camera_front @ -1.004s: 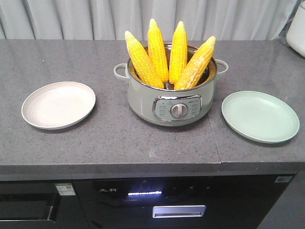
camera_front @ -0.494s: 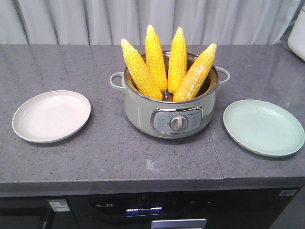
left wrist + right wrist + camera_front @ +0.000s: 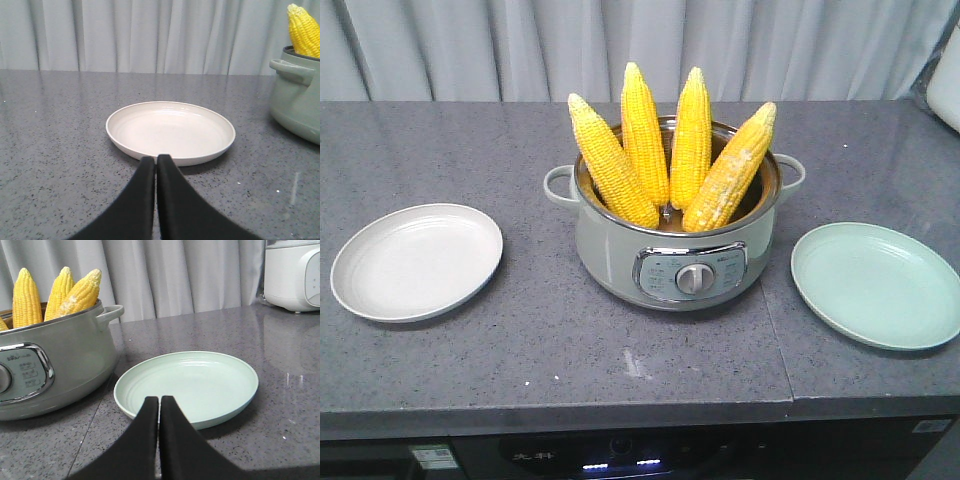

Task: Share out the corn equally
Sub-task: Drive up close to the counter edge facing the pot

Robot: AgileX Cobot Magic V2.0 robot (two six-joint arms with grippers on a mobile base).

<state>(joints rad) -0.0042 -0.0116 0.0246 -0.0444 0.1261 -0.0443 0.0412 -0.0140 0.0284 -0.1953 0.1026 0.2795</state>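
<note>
Inside the pot, corn bases hide; left hand and right hand pinched closed.

Four corn cobs, two plates, one pot

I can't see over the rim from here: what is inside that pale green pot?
Four yellow corn cobs stand upright in the pot, tips fanning out above the rim. Their lower ends are hidden by the pot wall, so anything else at the bottom cannot be seen.
</note>
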